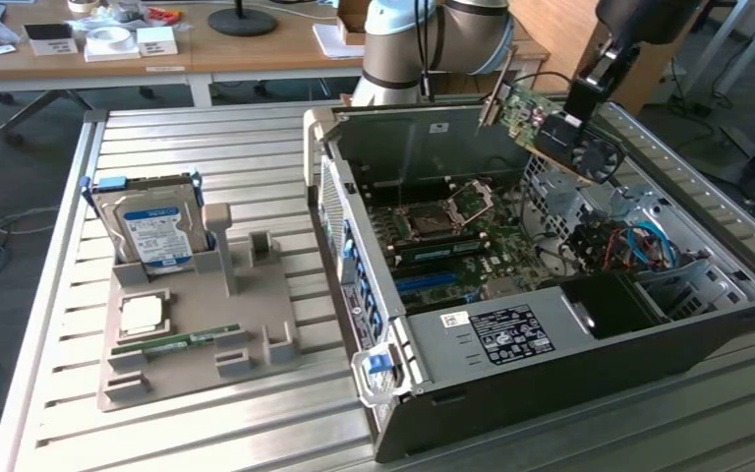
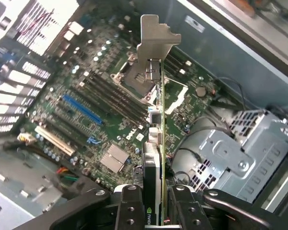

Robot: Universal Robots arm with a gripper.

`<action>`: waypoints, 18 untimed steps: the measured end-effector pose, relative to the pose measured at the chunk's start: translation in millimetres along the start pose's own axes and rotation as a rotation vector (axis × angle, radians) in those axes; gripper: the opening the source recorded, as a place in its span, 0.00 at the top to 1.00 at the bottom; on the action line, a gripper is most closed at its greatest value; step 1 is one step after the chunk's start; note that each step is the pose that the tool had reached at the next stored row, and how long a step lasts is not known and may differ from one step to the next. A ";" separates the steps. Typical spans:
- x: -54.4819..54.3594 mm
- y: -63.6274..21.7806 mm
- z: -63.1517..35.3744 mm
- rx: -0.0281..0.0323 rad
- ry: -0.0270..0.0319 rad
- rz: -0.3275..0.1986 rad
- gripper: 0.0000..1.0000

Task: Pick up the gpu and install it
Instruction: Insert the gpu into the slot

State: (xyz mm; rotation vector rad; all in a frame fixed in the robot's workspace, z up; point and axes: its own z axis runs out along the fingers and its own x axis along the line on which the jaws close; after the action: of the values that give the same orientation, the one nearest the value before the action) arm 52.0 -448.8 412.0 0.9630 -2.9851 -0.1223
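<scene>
The gpu [image 1: 554, 123] is a green circuit card with a black fan and a metal end bracket. It hangs tilted in the air above the back of the open computer case [image 1: 535, 383], at the exterior view's right. My gripper [image 1: 585, 96] is shut on its upper edge. In the wrist view the gpu [image 2: 156, 124] shows edge-on, its silver bracket pointing away from the camera, and the gripper [image 2: 157, 203] clamps it between both fingers. Beneath it lies the green motherboard [image 2: 110, 120] with a blue slot [image 2: 81, 109] and a white slot [image 2: 53, 140].
A grey parts holder [image 1: 194, 344] at the exterior view's left carries a blue-labelled hard drive [image 1: 154, 231], a square processor [image 1: 142, 313] and a green memory stick [image 1: 174, 343]. Inside the case sit the processor socket [image 1: 436, 211], coloured cables [image 1: 633, 246] and a silver drive cage [image 2: 245, 148].
</scene>
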 end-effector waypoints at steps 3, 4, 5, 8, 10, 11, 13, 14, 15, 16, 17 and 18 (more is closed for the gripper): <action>0.0 0.0 0.4 -0.0012 0.0039 -0.054 0.73; 0.0 -0.1 0.6 -0.0016 0.0053 -0.072 0.73; 0.0 -0.1 0.8 -0.0020 0.0066 -0.090 0.73; 0.0 -0.1 1.2 -0.0032 0.0108 -0.145 0.73; 0.0 -0.1 1.5 -0.0040 0.0135 -0.181 0.73; 0.1 -0.1 1.6 -0.0044 0.0148 -0.198 0.73; 0.1 -0.1 1.9 -0.0051 0.0176 -0.234 0.73; 0.1 -0.2 2.1 -0.0054 0.0189 -0.252 0.73; 0.1 -0.2 2.2 -0.0059 0.0202 -0.270 0.73; 0.1 -0.2 2.4 -0.0062 0.0215 -0.288 0.73; 0.1 -0.2 2.5 -0.0066 0.0229 -0.305 0.73; 0.1 -0.2 2.7 -0.0070 0.0242 -0.322 0.73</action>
State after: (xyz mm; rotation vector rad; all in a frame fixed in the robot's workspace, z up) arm 52.0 -448.8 409.3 1.4251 -2.7802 -0.1196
